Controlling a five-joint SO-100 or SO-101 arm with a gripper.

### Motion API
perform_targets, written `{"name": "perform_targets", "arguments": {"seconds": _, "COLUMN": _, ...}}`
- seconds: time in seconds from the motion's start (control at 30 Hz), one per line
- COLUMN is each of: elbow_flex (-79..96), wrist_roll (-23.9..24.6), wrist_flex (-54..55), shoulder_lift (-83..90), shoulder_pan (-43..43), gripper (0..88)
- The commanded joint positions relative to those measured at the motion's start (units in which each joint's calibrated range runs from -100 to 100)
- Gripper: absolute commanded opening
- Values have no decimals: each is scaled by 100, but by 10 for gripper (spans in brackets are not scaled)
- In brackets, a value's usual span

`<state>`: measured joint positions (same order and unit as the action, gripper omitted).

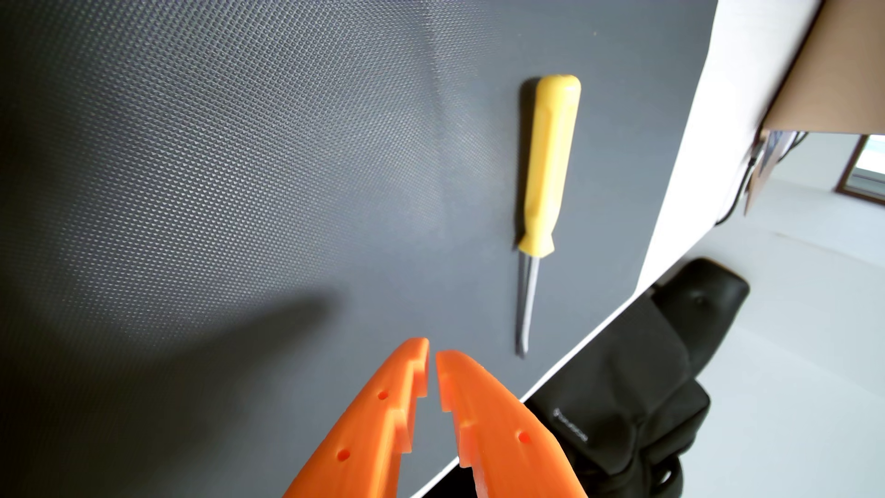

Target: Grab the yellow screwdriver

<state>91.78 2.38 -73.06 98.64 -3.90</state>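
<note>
In the wrist view, the orange fingers [400, 383] of the gripper [432, 353] sit nearly together, only a thin slit between their tips, holding nothing above the dark mat [215, 191] on the counter. Ahead of them and a little to the right, the yellow screwdriver [546, 191] lies flat, blade tip nearest. Judging from this, a descent without widening would likely nudge the blade aside toward the mat's edge.

Wrist view: rides behind the gripper [432, 354], looking steeply down, close above the grey mat [239, 191].
</note>
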Motion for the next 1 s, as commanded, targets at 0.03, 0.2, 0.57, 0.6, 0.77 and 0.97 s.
{"name": "perform_targets", "arguments": {"seconds": 0.03, "elbow_flex": -403, "wrist_roll": 5, "wrist_flex": 145, "shoulder_lift": -26, "shoulder_pan": 15, "gripper": 13}}
{"name": "perform_targets", "arguments": {"seconds": 0.2, "elbow_flex": -691, "wrist_roll": -21, "wrist_flex": 153, "shoulder_lift": -26, "shoulder_pan": 15, "gripper": 15}}
{"name": "perform_targets", "arguments": {"seconds": 0.57, "elbow_flex": -1024, "wrist_roll": -10, "wrist_flex": 153, "shoulder_lift": -348, "shoulder_pan": 15, "gripper": 15}}
{"name": "perform_targets", "arguments": {"seconds": 0.6, "elbow_flex": -1069, "wrist_roll": -21, "wrist_flex": 153, "shoulder_lift": -442, "shoulder_pan": 24, "gripper": 15}}
{"name": "perform_targets", "arguments": {"seconds": 0.77, "elbow_flex": -1367, "wrist_roll": -26, "wrist_flex": 162, "shoulder_lift": -1011, "shoulder_pan": 24, "gripper": 15}}
{"name": "perform_targets", "arguments": {"seconds": 0.97, "elbow_flex": -1655, "wrist_roll": -37, "wrist_flex": 387, "shoulder_lift": -1741, "shoulder_pan": 24, "gripper": 15}}
